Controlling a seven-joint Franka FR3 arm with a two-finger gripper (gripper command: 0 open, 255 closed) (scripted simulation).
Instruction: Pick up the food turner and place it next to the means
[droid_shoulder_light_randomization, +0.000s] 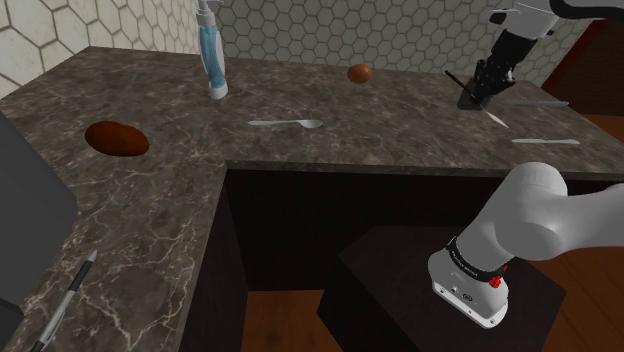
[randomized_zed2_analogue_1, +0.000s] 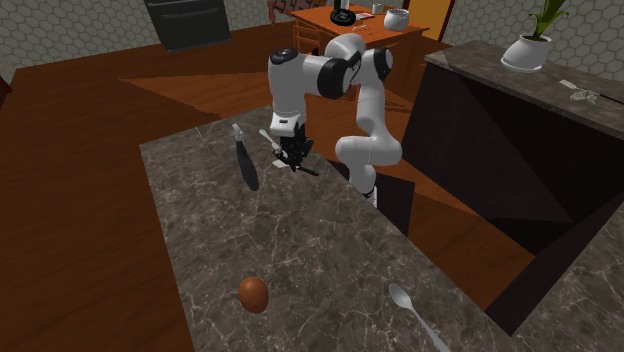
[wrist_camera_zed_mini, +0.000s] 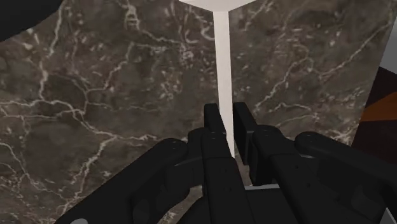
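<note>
White turner (wrist_camera_zed_mini: 222, 63), one, between two jaws

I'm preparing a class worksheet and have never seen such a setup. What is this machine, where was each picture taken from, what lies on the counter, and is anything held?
It is a white robot arm with a black two-fingered gripper, in a simulated house. One camera looks down from beside its stand, another faces it across the dark marble counter, and a third sits on the hand. On the counter lie a brown egg, a spoon and a pen. The fingers clasp the white food turner by its slim handle.
</note>
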